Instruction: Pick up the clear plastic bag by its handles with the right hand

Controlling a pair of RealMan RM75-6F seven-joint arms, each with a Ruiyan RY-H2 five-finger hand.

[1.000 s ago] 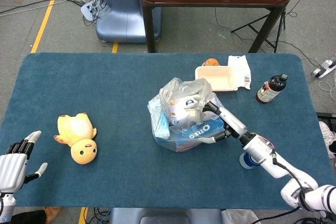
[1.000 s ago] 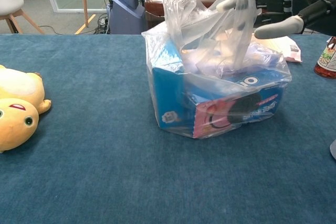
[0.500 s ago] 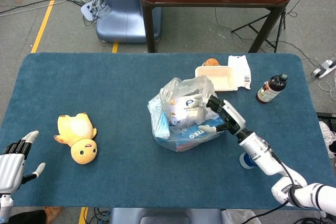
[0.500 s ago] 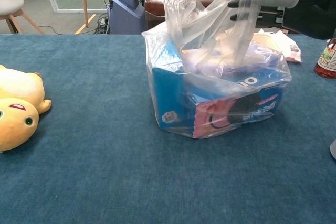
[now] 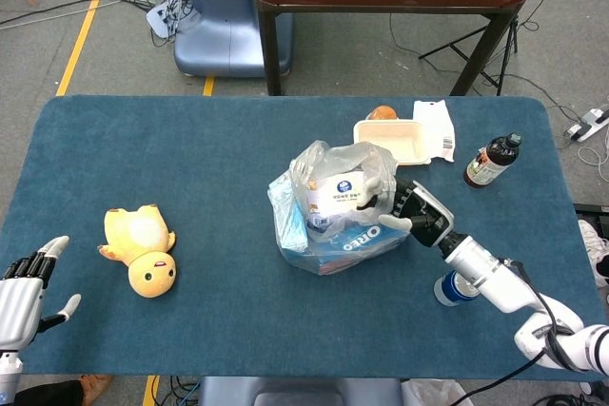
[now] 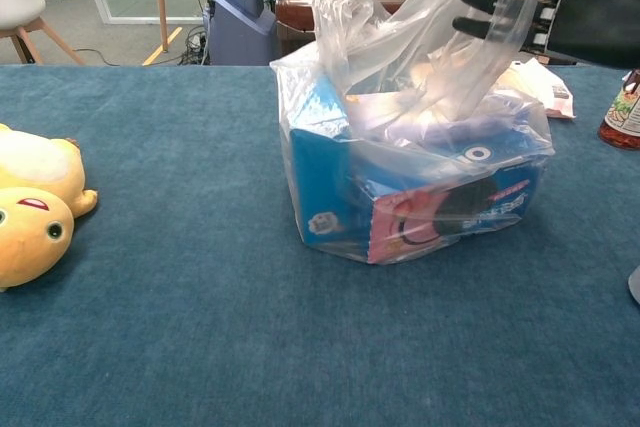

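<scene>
While resting mid-surface (image 5: 190, 159) on the blue cloth, clear plastic bag (image 5: 328, 221) with blue snack boxes inside, right hand (image 5: 411, 213) pushed into its raised handles (image 6: 440, 37), fingers (image 6: 488, 2) curled through the plastic. Left hand (image 5: 24, 290) spread, holding nothing, near the yellow plush toy (image 5: 143, 249).

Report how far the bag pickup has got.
Done: the right hand has reached the clear plastic bag, and in the chest view its fingers show through a raised handle. In hand: securing that hold; whether the fingers are closed on the handle is unclear. Left: the lift, since the bag's base sits on the table. The left hand is open, off to the side.
</scene>
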